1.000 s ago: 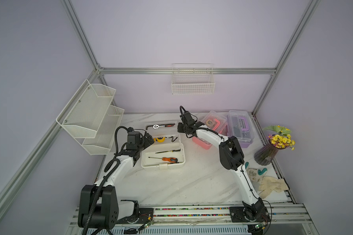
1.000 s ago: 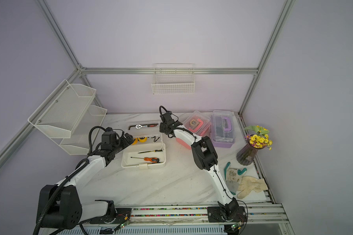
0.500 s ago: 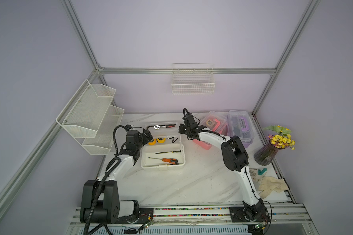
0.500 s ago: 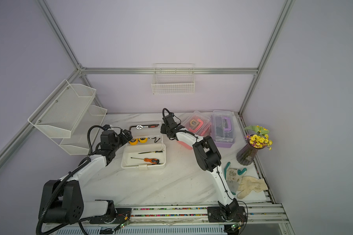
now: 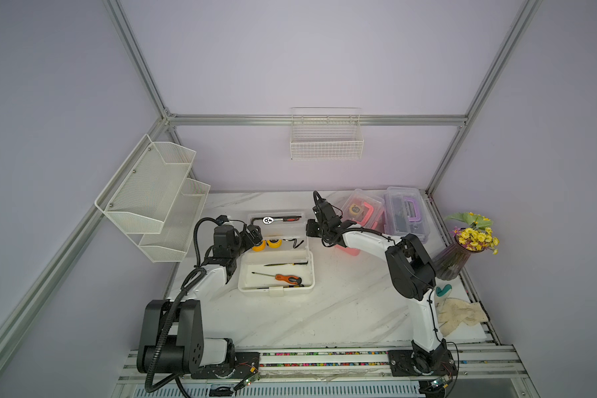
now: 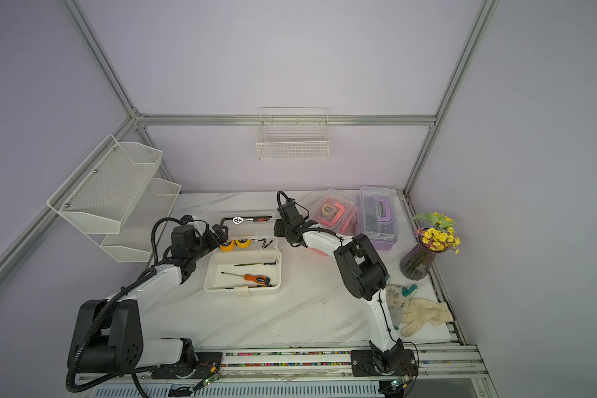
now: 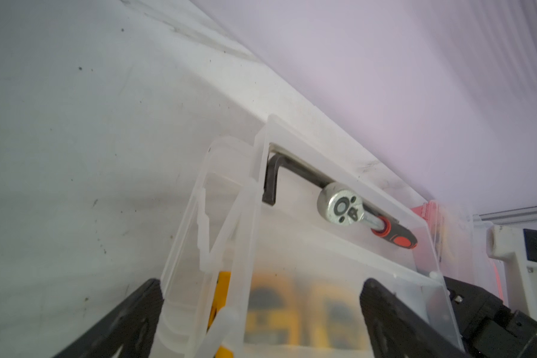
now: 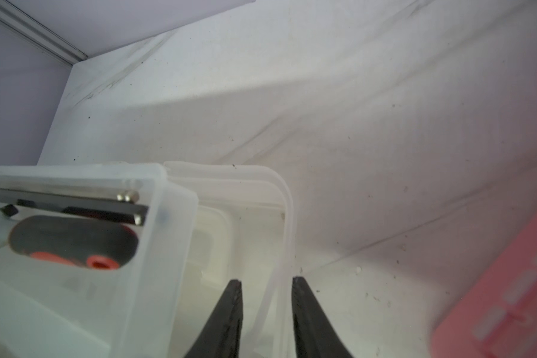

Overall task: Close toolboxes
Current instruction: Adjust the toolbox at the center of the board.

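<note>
The right tool [image 8: 267, 280] had been eased narrowly apart, releasing the lid [image 8: 287, 217] of the mid-frame white toolbox [image 5: 276, 291]; the left tool [image 7: 261, 282] was kept wide open, empty. Closing was judged unfinished.

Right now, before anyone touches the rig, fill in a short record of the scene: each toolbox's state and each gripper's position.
white toolbox: open, screwdrivers in base
purple toolbox: lid down, by back wall
pink toolbox: beside purple, lid state unclear
left gripper: jaws wide, straddling clear lid end
right gripper: jaws apart around a clear edge of the white toolbox
</note>
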`<control>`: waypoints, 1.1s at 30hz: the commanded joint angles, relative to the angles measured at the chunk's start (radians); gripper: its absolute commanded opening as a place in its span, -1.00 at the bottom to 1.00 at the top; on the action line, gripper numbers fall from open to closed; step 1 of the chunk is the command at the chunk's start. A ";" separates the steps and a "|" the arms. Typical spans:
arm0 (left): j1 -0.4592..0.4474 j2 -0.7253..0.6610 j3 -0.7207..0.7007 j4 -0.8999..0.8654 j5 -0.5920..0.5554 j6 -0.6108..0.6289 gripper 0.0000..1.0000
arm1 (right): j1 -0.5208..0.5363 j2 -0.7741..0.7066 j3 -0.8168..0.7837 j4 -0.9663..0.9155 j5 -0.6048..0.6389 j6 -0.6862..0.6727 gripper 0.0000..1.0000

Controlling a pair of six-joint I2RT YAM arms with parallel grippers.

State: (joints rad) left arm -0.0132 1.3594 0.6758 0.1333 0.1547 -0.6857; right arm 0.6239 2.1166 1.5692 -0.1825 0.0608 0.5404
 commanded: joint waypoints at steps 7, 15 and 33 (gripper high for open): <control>-0.045 -0.078 -0.062 -0.015 0.131 -0.071 1.00 | -0.012 -0.062 0.036 -0.074 0.018 -0.054 -0.14; -0.173 -0.049 -0.045 0.003 0.117 -0.123 1.00 | -0.018 -0.117 -0.021 -0.074 0.019 -0.063 -0.14; -0.156 -0.232 0.081 -0.224 -0.074 -0.040 1.00 | -0.061 -0.246 -0.067 -0.109 0.080 -0.133 -0.14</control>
State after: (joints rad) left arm -0.2321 1.1782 0.6605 -0.0711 0.1406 -0.7826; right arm 0.5755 1.9148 1.4620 -0.2672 0.1215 0.4393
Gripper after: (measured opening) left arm 0.994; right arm 0.431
